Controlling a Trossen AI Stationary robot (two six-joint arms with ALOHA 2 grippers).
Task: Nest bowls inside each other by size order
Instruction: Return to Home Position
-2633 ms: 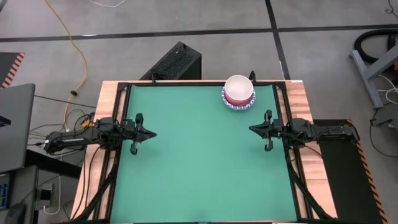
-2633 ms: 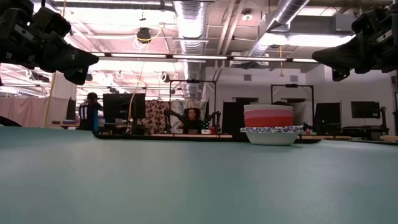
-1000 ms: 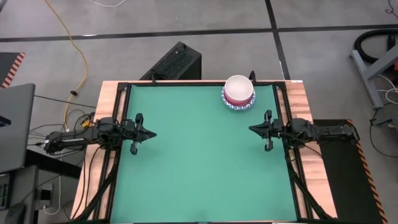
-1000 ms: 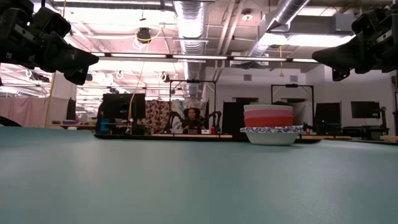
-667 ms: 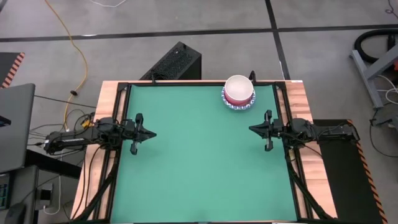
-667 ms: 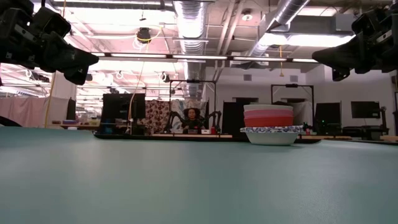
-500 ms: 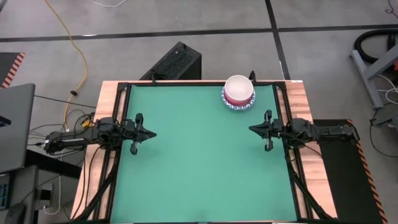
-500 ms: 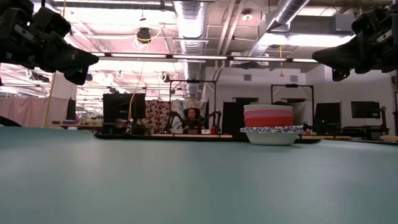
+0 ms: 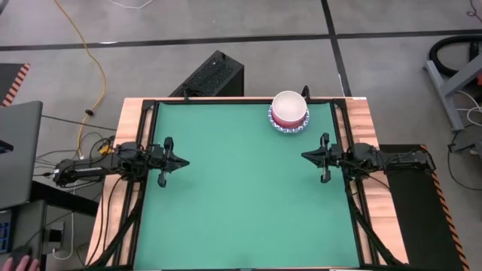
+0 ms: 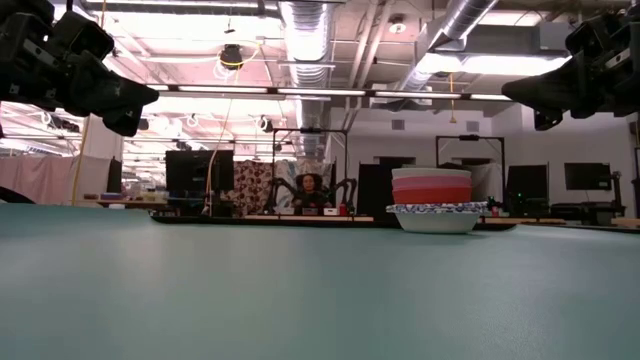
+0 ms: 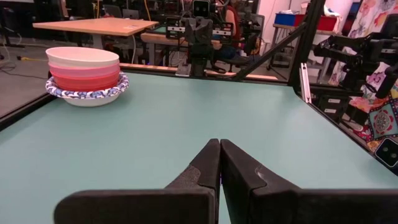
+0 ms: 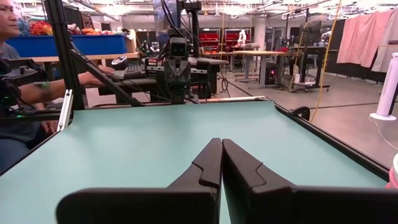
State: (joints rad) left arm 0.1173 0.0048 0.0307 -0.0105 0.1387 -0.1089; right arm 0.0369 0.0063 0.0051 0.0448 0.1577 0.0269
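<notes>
- No text, label, brand or number can be read in any view.
- The bowls (image 10: 432, 200) show only a blue rim pattern; the desk (image 9: 241, 203) bears no lettering.

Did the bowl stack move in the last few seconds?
No. The bowl stack stays right beside the frame post, exactly as before.

The table top (image 9: 241, 196) is green, smooth and mostly dull. Its side edge (image 9: 364, 124) is bare light wood. The frame (image 9: 226, 100) around the green part looks like black metal. The bowls (image 11: 85, 73) look smooth with a soft shine, but what they are made of cannot be told. The left gripper (image 11: 219, 146) and the right gripper (image 12: 221, 144) look like dark, dull plastic.
</notes>
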